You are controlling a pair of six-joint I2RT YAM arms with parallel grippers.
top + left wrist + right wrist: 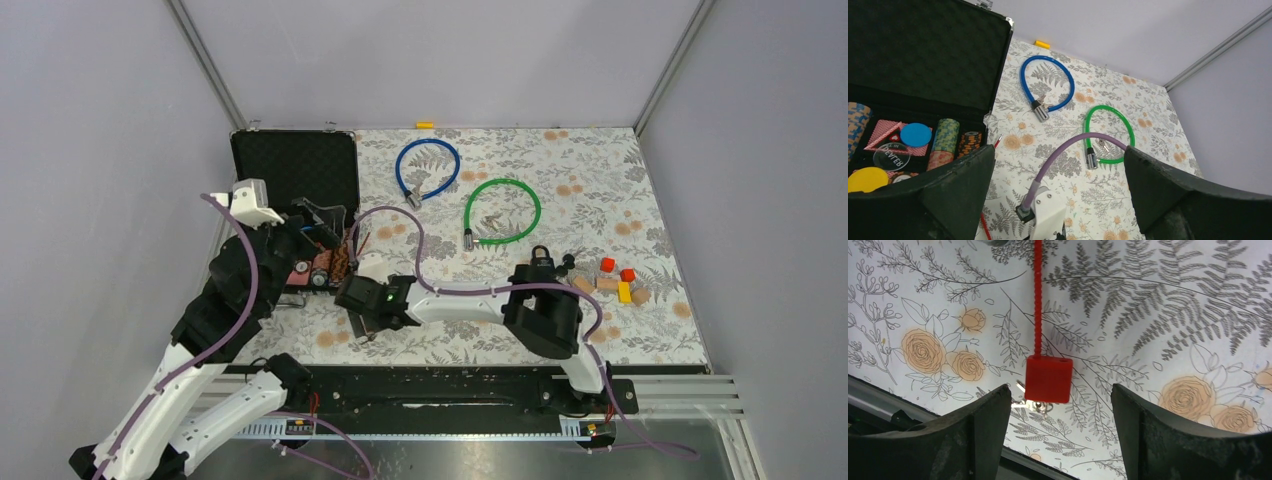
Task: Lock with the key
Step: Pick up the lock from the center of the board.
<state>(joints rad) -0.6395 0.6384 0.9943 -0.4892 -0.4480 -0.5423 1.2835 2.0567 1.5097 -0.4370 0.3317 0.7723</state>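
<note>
**Key on red tag: lies directly under the right claw**

Item: key [1032, 403], small and metal, mostly hidden under its square red tag [1048, 379].
Place: flat on the bench [1173, 315], near the front edge.
Lie: a red strap [1037, 300] runs from the tag straight away from that edge. The long axis of tag and strap therefore crosses the line on which the claw closes.
Right claw [1059, 390]: spread, pinching nothing, with one finger on each side of the tag and clear of it.
Left claw [1058, 155]: spread wide and empty, beside the black case [923, 50], well apart from the key.
Nearer arm: right.
Judgement: a straight descent should take the tag by its sides, with no wrist turn needed.
</note>
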